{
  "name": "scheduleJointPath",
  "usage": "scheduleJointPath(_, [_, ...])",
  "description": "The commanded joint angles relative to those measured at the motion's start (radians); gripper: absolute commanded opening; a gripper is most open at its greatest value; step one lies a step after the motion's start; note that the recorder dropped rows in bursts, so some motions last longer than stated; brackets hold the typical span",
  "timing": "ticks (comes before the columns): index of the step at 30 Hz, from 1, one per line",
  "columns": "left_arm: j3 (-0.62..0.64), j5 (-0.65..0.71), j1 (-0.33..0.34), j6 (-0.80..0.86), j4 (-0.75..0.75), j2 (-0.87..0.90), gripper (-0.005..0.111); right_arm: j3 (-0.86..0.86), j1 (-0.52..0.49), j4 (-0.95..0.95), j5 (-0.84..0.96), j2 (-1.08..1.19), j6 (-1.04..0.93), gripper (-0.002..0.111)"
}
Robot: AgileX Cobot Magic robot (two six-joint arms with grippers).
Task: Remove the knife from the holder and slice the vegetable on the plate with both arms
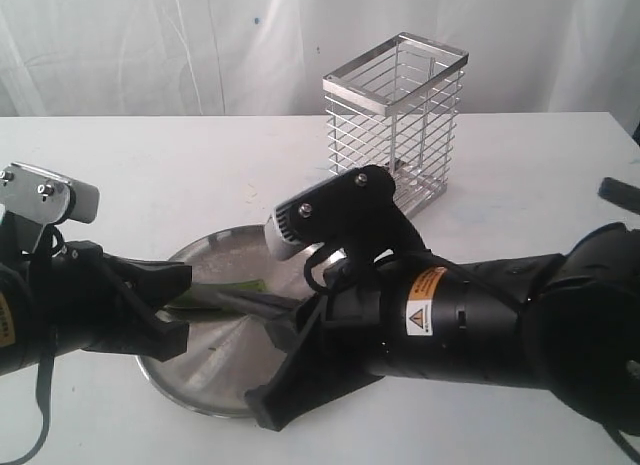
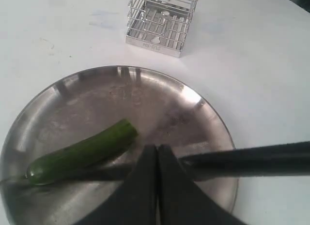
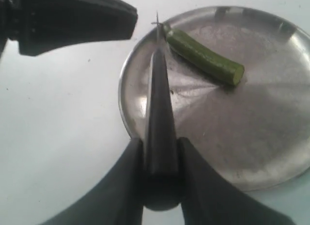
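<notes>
We see the right gripper (image 3: pixel 161 152) pinching the knife (image 3: pixel 158 109) by its handle, jaws pressed against both sides of it, the black blade reaching out over the plate (image 3: pixel 271 152). The blade tip lies just beside the pepper's (image 3: pixel 203 55) stem end. The pepper rests on the plate, its flat cut end toward the plate's middle. In the left wrist view the left gripper (image 2: pixel 157 159) has its jaws pressed together with nothing between them, poised over the plate (image 2: pixel 208 113) near the pepper (image 2: pixel 82 152); the knife (image 2: pixel 242 159) crosses just beyond the fingertips. In the exterior view the holder (image 1: pixel 398 115) stands upright on the white tabletop (image 1: pixel 200 165) behind the plate (image 1: pixel 190 390), its lower part partly hidden by the right gripper.
</notes>
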Motion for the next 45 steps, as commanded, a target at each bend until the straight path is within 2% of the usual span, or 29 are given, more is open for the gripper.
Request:
scheduleJointPath(1, [-0.004, 0.008, -0.007, -0.001, 0.001, -0.001, 0.000, -0.005, -0.015, -0.009, 0.011, 0.032, 0.005, 0.000])
scheduleJointPath(8, [-0.004, 0.008, -0.007, -0.001, 0.001, -0.001, 0.000, -0.005, -0.015, -0.030, 0.069, 0.109, -0.011, 0.000])
scheduleJointPath(15, [-0.004, 0.008, -0.007, -0.001, 0.001, -0.001, 0.000, -0.005, -0.015, -0.146, 0.146, 0.168, -0.011, 0.000])
scheduleJointPath(21, [-0.004, 0.023, -0.007, -0.001, 0.001, -0.001, 0.000, -0.005, -0.015, -0.146, 0.162, 0.184, -0.011, 0.000])
scheduleJointPath(27, [-0.004, 0.032, -0.007, -0.001, 0.001, -0.001, 0.000, -0.005, -0.015, -0.148, 0.280, 0.203, -0.003, 0.000])
scheduleJointPath(36, [-0.004, 0.054, -0.007, -0.001, 0.001, -0.001, 0.000, -0.007, -0.015, -0.145, 0.256, 0.267, -0.003, 0.000])
scheduleJointPath(45, [-0.004, 0.062, -0.007, -0.001, 0.001, -0.001, 0.000, -0.010, -0.015, -0.143, 0.248, 0.281, -0.003, 0.018])
